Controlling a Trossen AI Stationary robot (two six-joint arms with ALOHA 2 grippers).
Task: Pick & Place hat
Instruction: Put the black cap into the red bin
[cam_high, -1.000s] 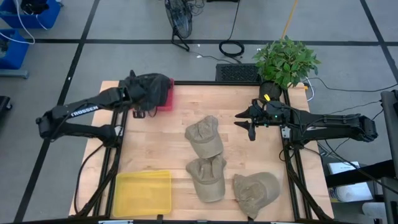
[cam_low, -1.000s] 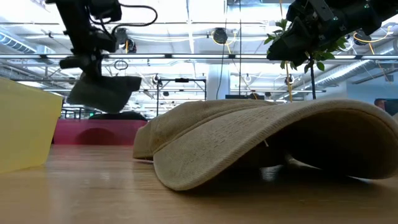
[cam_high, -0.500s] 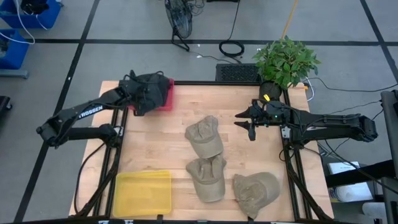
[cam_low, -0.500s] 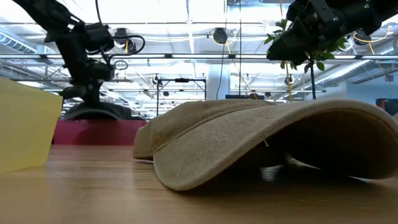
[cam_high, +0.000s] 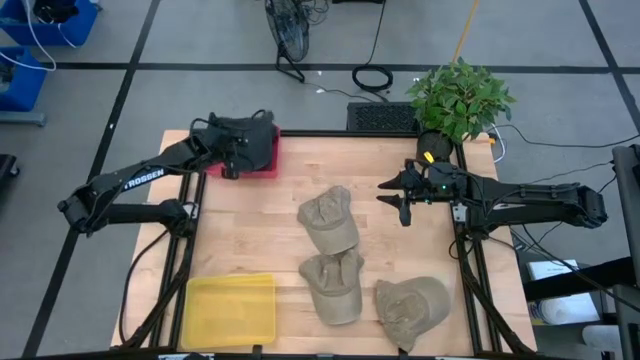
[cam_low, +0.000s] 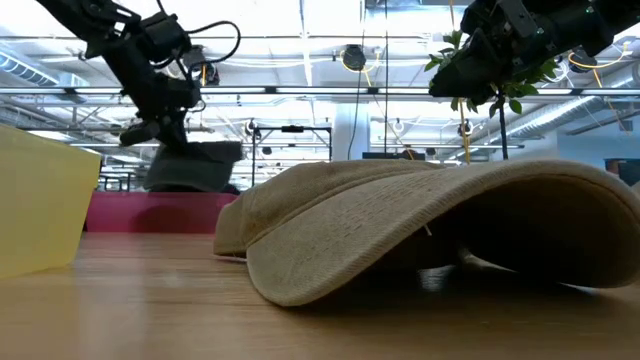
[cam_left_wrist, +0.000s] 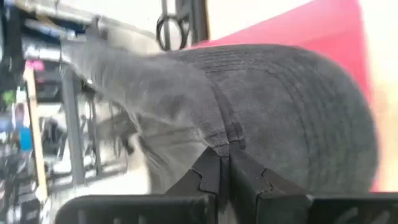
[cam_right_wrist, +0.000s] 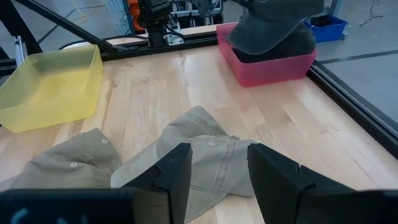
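Note:
My left gripper (cam_high: 230, 160) is shut on a dark grey hat (cam_high: 250, 140) over the pink bin (cam_high: 268, 165) at the table's far left corner. In the low view the hat (cam_low: 195, 165) hangs with its lower edge level with the bin's rim (cam_low: 150, 200). Whether they touch, I cannot tell. Three tan hats lie on the table: one in the middle (cam_high: 328, 218), one nearer (cam_high: 333, 287), and one toward the near right (cam_high: 412, 305). My right gripper (cam_high: 385, 193) is open and hovers above the table to the right of the middle tan hat. My left gripper pinches the dark hat's crown cloth by a seam (cam_left_wrist: 231, 134) between its two fingers (cam_left_wrist: 208, 171). It comes from above, slanting in from the table's left. The hat hangs below the fingers over the pink bin (cam_left_wrist: 323, 25).
A yellow bin (cam_high: 230, 308) stands at the near left corner. A potted plant (cam_high: 460, 100) stands past the far right corner, behind the right arm. Bare wood lies between the pink bin and the tan hats (cam_right_wrist: 205, 155).
My left gripper, still shut on the dark hat, has carried it toward the far edge over the pink bin. The hat came down slightly, from just above the bin's rim to level with it and has turned about. The right arm has kept still.

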